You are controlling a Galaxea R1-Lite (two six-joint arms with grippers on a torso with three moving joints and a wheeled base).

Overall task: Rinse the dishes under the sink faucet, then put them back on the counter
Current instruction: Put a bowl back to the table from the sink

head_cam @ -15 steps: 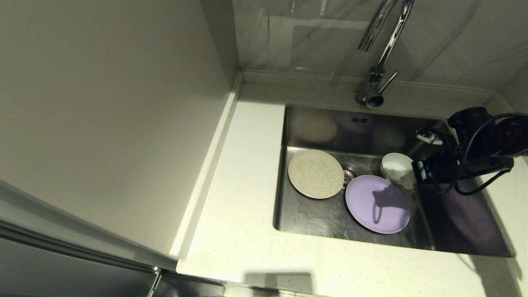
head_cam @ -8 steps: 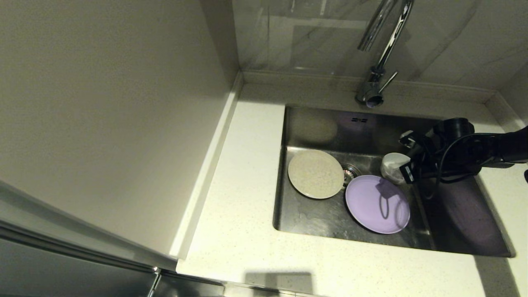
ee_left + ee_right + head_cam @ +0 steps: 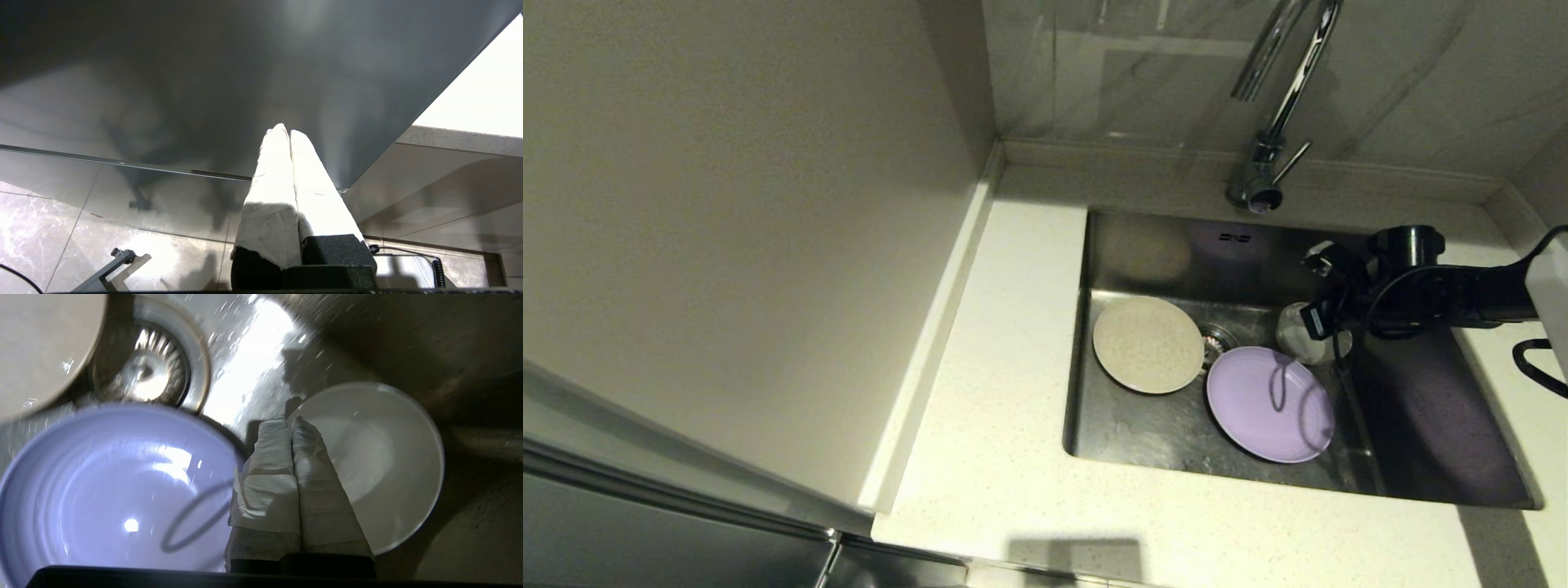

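Dishes sit together on the floor of the sink (image 3: 1160,441): the cream plate (image 3: 1147,344) lies flat toward the left wall, the lilac plate (image 3: 1270,404) lies toward the front and just beside the drain strainer (image 3: 1214,340), and the small white bowl (image 3: 1305,333) stands behind the lilac plate, close to its rim. None of them is under the faucet (image 3: 1274,98), whose spout ends well above the back of the basin, and no stream of water shows, though the steel floor glistens with droplets. The right gripper (image 3: 291,420) hangs over the bowl with its wrapped fingers (image 3: 269,457) pressed tight together and nothing between them — the tips hover at the bowl's near rim, and whether they touch it I cannot tell. The left gripper (image 3: 286,130) is parked away from the work, facing a dark cabinet front, its fingers likewise clenched on nothing. The step in hand looks like the approach to the first dish, so the task is barely begun. Next, the right fingers would need to part, straddle the bowl's thin rim and close on it, then lift it toward the spout; the wet, smooth wall may slip. Around all this runs the pale counter (image 3: 1013,457), where the dishes must finish.
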